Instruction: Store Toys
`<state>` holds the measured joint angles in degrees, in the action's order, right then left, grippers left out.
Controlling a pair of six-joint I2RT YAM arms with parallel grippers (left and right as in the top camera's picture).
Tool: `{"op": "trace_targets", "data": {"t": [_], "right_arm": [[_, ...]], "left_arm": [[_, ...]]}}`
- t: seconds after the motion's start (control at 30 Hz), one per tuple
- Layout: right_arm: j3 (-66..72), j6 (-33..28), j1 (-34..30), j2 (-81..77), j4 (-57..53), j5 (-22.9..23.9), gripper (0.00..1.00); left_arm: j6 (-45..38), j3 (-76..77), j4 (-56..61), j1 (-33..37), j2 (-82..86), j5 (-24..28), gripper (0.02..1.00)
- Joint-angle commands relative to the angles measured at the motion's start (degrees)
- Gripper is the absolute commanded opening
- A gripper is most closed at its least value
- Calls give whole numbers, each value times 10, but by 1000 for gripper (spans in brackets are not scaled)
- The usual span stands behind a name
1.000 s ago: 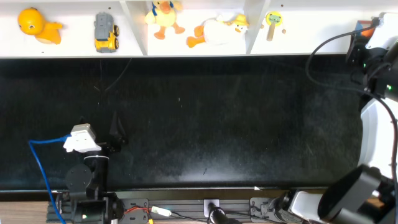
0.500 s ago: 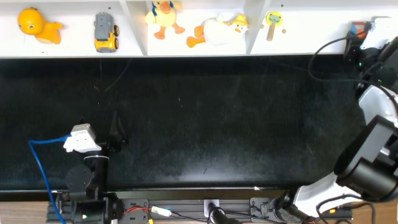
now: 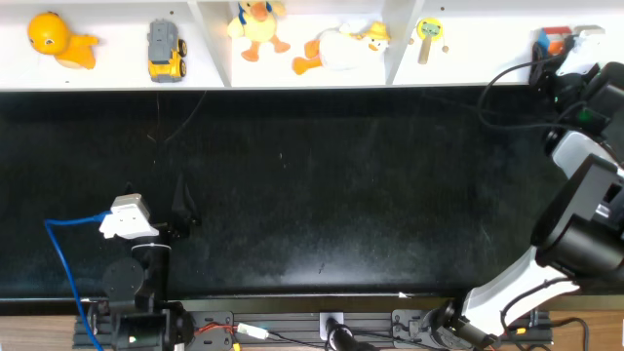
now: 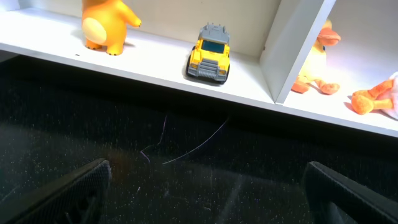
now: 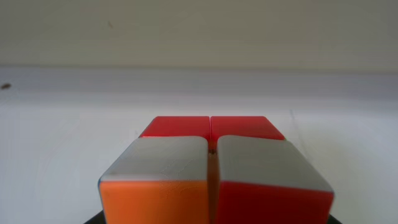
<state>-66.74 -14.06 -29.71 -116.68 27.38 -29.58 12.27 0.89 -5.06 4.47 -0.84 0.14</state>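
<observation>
The right claw point(image 3: 563, 41) clamps the red, orange and grey tiled plastic cube point(image 5: 211, 168) in the far-right compartment of the white shelf point(image 5: 56, 118), and I can't tell whether it's resting yet, so an early release or a tilted drop could roll it onto the black bench point(image 3: 341, 195).

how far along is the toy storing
Done: orange figure, yellow truck, yellow plush duck, white plush duck and a small yellow-green toy sit on the shelf. In hand: the right gripper holds a coloured cube at the shelf's rightmost bay. Left: release it.
</observation>
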Motion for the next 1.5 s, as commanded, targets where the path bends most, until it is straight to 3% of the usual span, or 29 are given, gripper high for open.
{"op": "trace_targets", "data": {"t": [0.03,0.17,0.27,0.3,0.37,0.5,0.7,0.87,1.03,1.1,1.3,1.37,1.5], "right_arm": [[-12,21,12,-13,20,-3,45],[-12,32,18,-14,18,10,62],[-12,69,18,-14,18,10,465],[-12,80,18,-14,18,10,527],[-12,91,16,-13,16,11,790],[-12,98,7,-2,-9,13,998],[-12,99,0,57,-113,36,998],[-12,131,1,150,-255,104,998],[-12,157,1,249,-417,119,998],[-12,200,1,282,-480,140,998],[-12,443,1,345,-639,185,993],[-12,440,2,355,-668,163,998],[-12,323,18,371,-702,92,996]], "left_arm": [[-2,-4,3,-4,7,-7,998],[-2,-4,3,-4,7,-7,998],[-2,-4,3,-4,7,-7,998],[-2,-4,3,-4,7,-7,998],[-2,-4,3,-4,7,-7,998],[-2,-4,3,-4,7,-7,998],[-2,-4,3,-4,7,-7,998],[-2,-4,3,-4,7,-7,998],[-2,-4,3,-4,7,-7,996],[-2,-4,3,-4,7,-7,998],[-2,-4,3,-4,7,-7,998],[-2,-4,3,-4,7,-7,998],[-2,-4,3,-4,7,-7,998]]}}
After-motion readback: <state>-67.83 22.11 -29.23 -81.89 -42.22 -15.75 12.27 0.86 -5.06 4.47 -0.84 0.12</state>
